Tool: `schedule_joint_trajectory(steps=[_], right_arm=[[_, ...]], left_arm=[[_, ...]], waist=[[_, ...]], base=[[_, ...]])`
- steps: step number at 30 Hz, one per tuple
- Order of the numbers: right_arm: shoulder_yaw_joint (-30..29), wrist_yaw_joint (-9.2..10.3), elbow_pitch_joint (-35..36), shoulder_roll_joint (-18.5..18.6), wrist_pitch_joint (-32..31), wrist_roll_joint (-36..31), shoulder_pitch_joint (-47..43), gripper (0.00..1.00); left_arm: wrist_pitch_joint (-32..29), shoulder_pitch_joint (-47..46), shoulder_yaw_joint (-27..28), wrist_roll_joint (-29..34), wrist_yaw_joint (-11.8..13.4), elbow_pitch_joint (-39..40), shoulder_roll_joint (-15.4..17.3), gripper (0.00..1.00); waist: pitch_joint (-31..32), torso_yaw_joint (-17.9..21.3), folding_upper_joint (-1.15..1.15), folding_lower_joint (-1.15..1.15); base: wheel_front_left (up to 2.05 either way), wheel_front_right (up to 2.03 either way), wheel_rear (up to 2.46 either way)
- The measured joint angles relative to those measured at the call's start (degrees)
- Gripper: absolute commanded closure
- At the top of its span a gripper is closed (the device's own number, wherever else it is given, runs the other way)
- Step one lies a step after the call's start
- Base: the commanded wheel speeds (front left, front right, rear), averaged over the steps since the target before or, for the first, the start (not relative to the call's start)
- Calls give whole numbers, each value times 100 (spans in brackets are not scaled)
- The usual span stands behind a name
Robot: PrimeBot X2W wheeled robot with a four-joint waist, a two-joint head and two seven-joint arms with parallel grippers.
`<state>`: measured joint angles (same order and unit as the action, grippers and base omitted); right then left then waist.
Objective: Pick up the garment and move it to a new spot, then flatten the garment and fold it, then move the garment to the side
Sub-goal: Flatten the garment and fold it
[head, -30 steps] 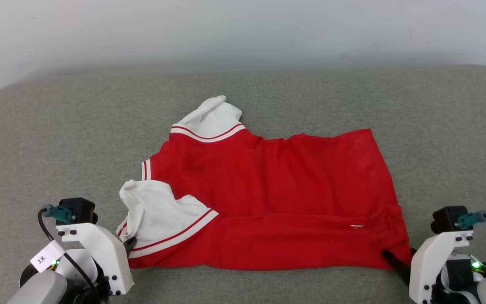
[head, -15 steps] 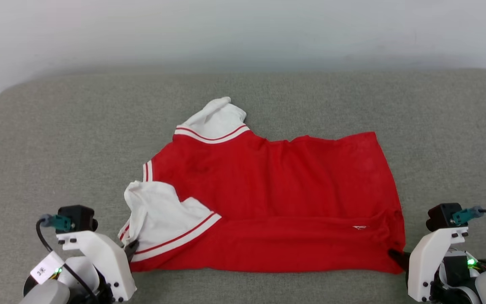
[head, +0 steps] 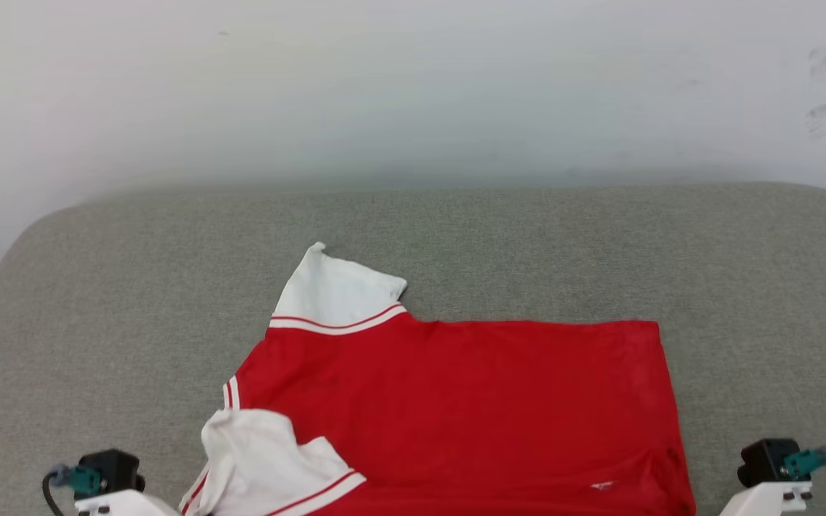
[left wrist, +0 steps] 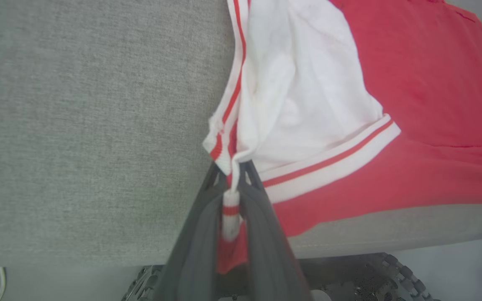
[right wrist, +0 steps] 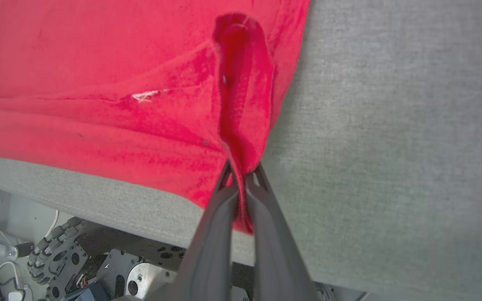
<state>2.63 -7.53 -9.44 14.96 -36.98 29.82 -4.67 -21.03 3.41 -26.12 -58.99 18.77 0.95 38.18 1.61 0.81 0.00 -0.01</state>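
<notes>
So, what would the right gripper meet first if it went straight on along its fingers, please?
The right gripper, shut on a corner of the red jersey, would first push into that jersey's bunched fold just ahead, though depth is unclear.

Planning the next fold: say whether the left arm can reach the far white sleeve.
Probably not yet: the left gripper is shut on the shirt at its trim; nothing covers the far sleeve.

**Red and white on grey**

The garment [head: 456, 401] is red, its sleeves [head: 334, 290] white with red-and-white striped trim [head: 338, 324]. The surface [head: 133, 287] is mottled grey and the wall [head: 413, 86] off-white. The left gripper [left wrist: 230, 165] and right gripper [right wrist: 242, 166] have dark grey fingers [left wrist: 201, 238].
</notes>
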Motion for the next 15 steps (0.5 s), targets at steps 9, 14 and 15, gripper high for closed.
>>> schedule_joint_trajectory(steps=[9, 14, 15], right_arm=[[-234, 0, 105, -332, 85, -110, -522, 98], [-327, 1, 30, -481, 543, -209, -521, 0], [-353, 1, 49, -502, 714, -232, -510, 0]], left_arm=[[237, 453, 9, -213, -21, -297, -242, 100], [515, 305, -4, -200, -168, -706, -512, 0], [548, 257, 1, -172, -201, -748, -539, 0]], waist=[[29, 59, 0, 0], [20, 50, 0, 0], [20, 52, 0, 0]], base=[[0, 0, 0], [0, 0, 0], [0, 0, 0]])
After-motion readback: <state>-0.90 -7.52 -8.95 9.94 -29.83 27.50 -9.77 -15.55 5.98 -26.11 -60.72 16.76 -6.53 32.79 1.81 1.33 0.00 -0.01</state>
